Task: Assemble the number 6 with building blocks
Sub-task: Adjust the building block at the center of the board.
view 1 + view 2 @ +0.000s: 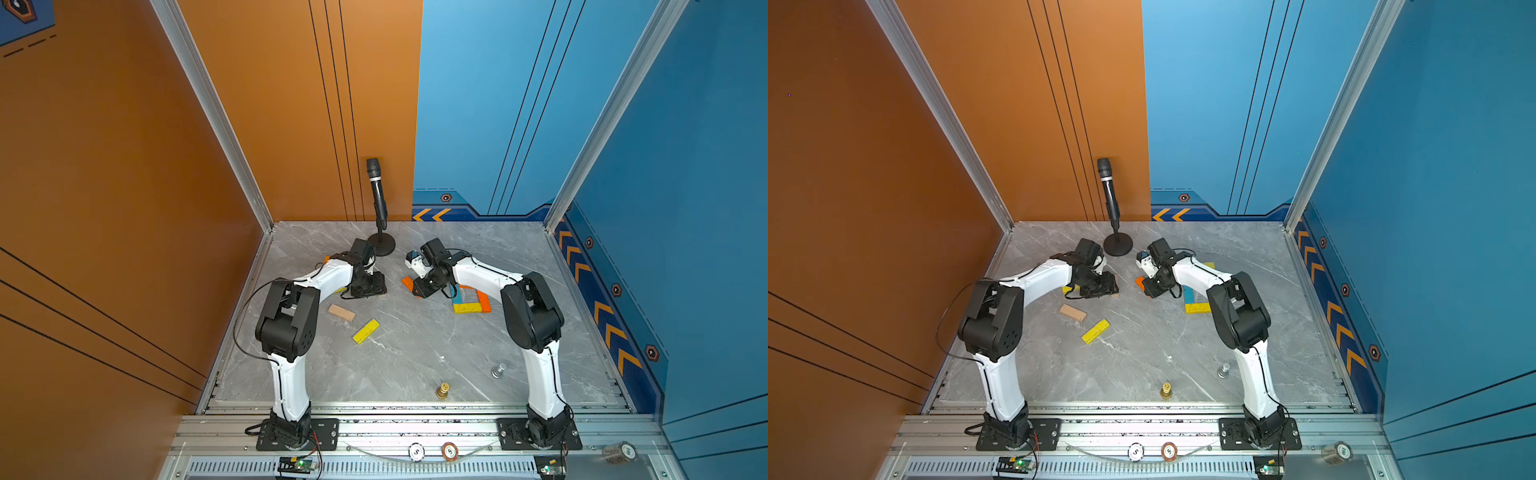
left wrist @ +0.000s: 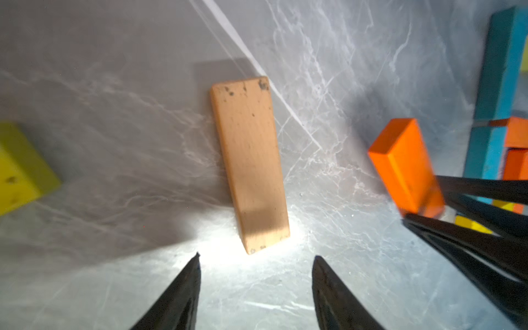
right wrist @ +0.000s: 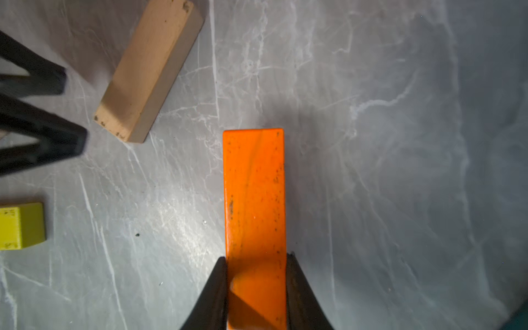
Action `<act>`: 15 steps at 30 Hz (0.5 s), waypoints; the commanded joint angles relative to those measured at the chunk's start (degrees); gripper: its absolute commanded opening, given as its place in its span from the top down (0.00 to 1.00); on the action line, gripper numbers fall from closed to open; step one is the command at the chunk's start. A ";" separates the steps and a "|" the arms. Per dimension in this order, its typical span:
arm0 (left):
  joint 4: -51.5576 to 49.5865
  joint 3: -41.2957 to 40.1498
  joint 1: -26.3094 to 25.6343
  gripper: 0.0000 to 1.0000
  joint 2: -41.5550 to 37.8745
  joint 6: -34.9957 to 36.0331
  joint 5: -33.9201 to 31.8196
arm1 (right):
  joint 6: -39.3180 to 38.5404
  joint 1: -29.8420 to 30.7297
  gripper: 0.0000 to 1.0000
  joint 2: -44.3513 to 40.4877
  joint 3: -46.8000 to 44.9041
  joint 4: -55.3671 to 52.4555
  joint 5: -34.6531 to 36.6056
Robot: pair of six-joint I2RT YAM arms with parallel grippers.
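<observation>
My left gripper (image 2: 255, 255) is open and holds nothing. A plain tan block (image 2: 250, 160) lies flat on the marble just beyond its fingertips. In both top views that gripper (image 1: 374, 291) hides most of this block. My right gripper (image 3: 257, 257) is shut on one end of an orange block (image 3: 254, 194), just above the table near the left gripper; in a top view the block (image 1: 407, 283) pokes out. Under the right arm lies a partial figure of blue (image 1: 457, 295), yellow (image 1: 467, 308) and orange (image 1: 484, 301) blocks. Loose tan (image 1: 341, 312) and yellow (image 1: 366, 331) blocks lie nearer the front.
A microphone on a round stand (image 1: 381, 244) stands at the back centre, close behind both wrists. A gold chess piece (image 1: 443, 390) and a silver one (image 1: 498, 370) stand near the front. An orange block (image 1: 327, 258) peeks from behind the left arm.
</observation>
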 commanded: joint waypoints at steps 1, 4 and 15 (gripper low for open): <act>0.84 -1.67 1.35 0.36 -3.48 -2.99 2.54 | -5.62 1.05 0.82 2.30 3.73 -5.25 0.45; 0.77 -2.89 2.58 0.35 -4.95 -4.23 2.81 | -8.39 2.08 0.81 5.11 7.25 -7.91 2.00; -1.15 -4.02 4.45 0.32 -5.25 -3.35 1.10 | -16.47 5.22 0.62 10.86 15.60 -11.99 12.74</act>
